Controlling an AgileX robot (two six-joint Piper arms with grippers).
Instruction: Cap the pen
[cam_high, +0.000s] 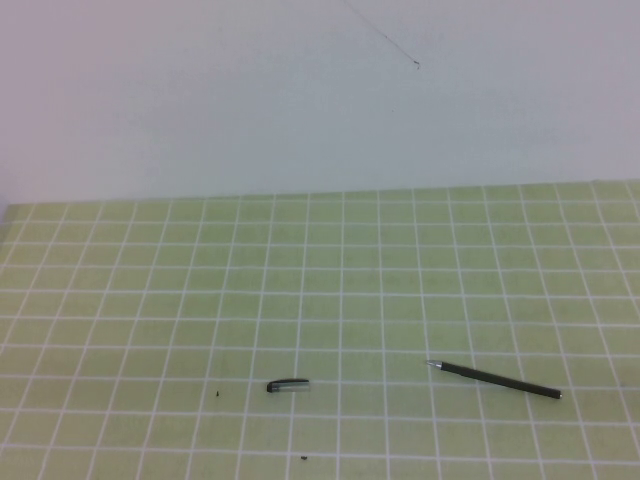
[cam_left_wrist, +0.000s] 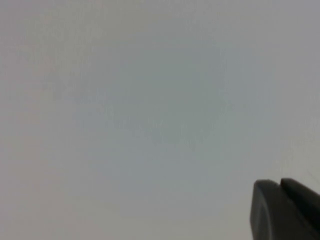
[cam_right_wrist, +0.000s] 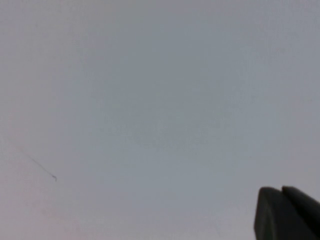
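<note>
My read: lab or test bench, not home. Surface (cam_high: 150, 300) covered by green mat with white grid, calibration style. Plain white wall (cam_high: 300, 100) behind, thin crack-like mark (cam_high: 385, 40) on it. Only pen (cam_high: 495, 379) and its cap (cam_high: 288, 385) laid out. Wrist views: blank wall only.

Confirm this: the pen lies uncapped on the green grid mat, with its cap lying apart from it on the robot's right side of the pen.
Wrong in one respect: in the high view the cap lies on the robot's left side of the pen, not its right. The pen is uncapped on the green grid mat, apart from the cap. Each wrist view shows only a corner of the left end effector and right end effector, facing the wall.
</note>
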